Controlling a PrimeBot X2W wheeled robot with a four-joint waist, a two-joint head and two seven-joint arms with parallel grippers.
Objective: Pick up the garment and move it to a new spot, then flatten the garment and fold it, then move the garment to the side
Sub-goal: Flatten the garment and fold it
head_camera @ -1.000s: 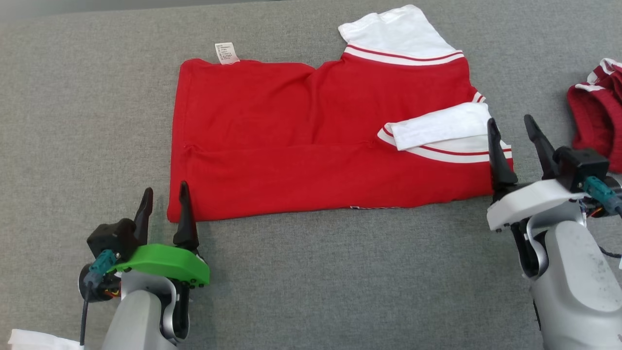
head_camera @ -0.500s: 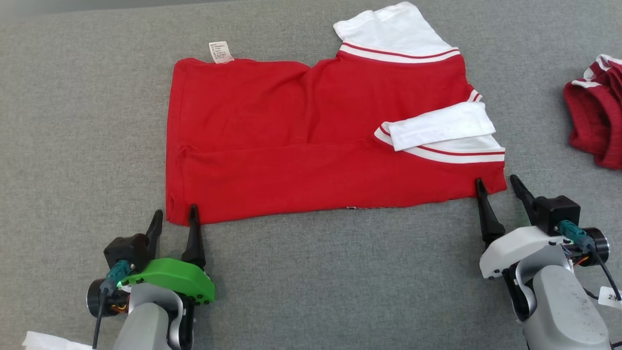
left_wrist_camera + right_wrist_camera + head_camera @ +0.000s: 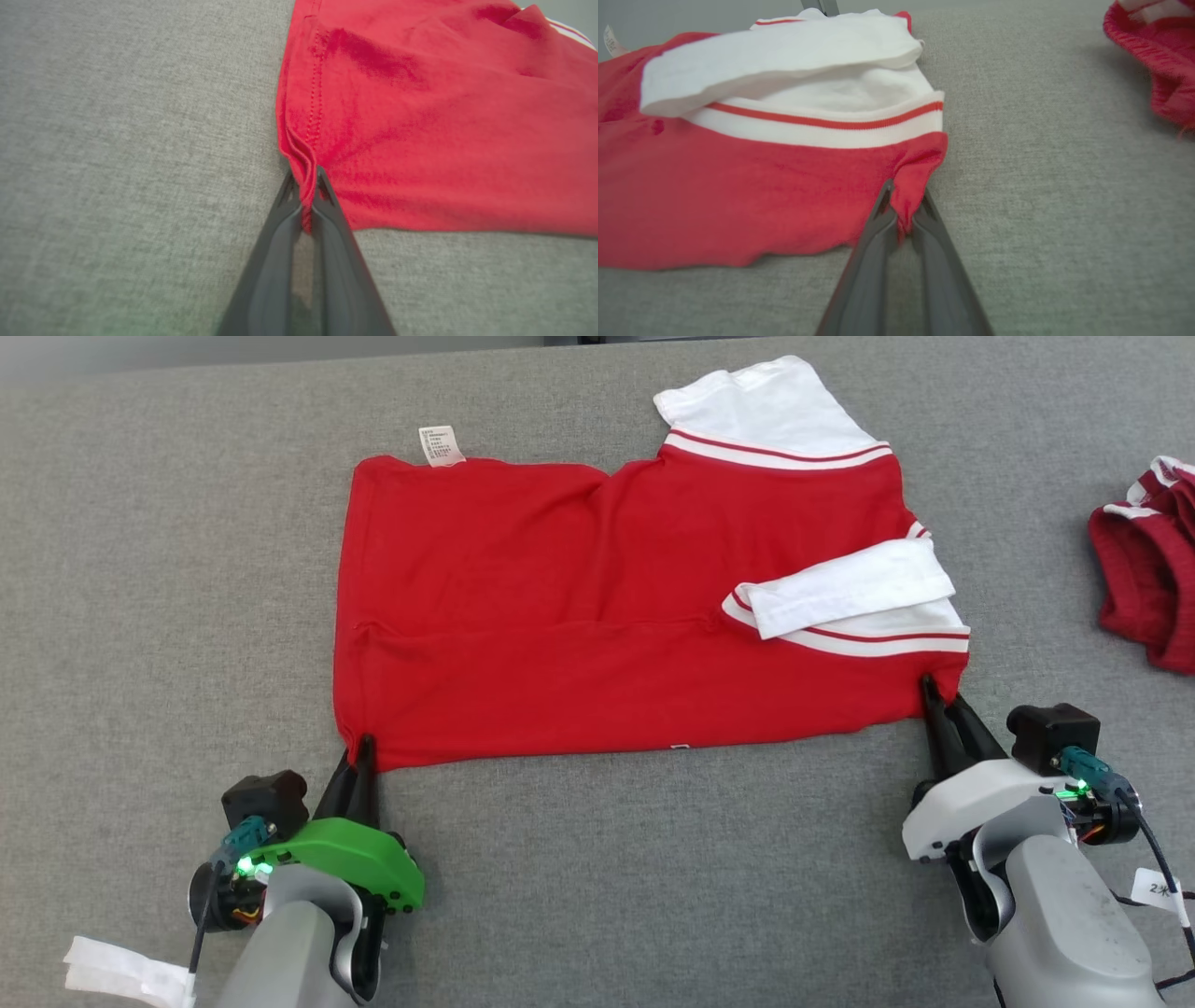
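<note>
- Head view: the garment (image 3: 607, 616) lies flat on the grey table (image 3: 140, 616), its white sleeves (image 3: 845, 583) toward our right. Our left hand (image 3: 358, 753) pinches its near left corner, and our right hand (image 3: 936, 695) pinches its near right corner. A second red garment (image 3: 1144, 579) lies well apart, at the right edge.
- Left wrist view: our left fingers (image 3: 275, 261) are clamped on the hemmed corner.
- Right wrist view: our right fingers (image 3: 873, 261) grip bunched red cloth just below the white band (image 3: 822, 133).

a crumpled dark red jersey (image 3: 1146, 586) lies at the right edge of the grey cloth surface (image 3: 168, 616).
</note>
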